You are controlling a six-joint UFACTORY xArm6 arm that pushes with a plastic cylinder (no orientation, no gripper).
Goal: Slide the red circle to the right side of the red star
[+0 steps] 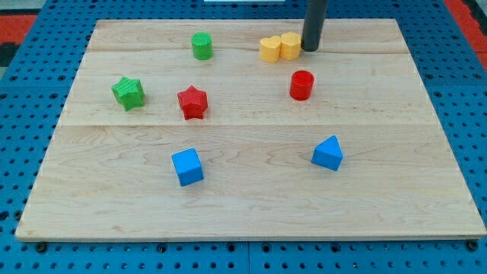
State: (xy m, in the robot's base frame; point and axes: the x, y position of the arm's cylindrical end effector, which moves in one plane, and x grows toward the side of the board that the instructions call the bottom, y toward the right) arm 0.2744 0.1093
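Observation:
The red circle (301,84) is a short red cylinder standing right of the board's middle, in the upper half. The red star (192,102) lies well to its left and slightly lower. My tip (310,49) rests on the board near the view's top, above the red circle and a little to its right, with a gap between them. It stands just right of the two yellow blocks (279,47).
A green cylinder (202,46) stands at the upper left. A green star (128,93) lies left of the red star. A blue cube (187,167) and a blue triangular block (328,153) lie in the lower half. The wooden board (251,213) sits on a blue pegboard.

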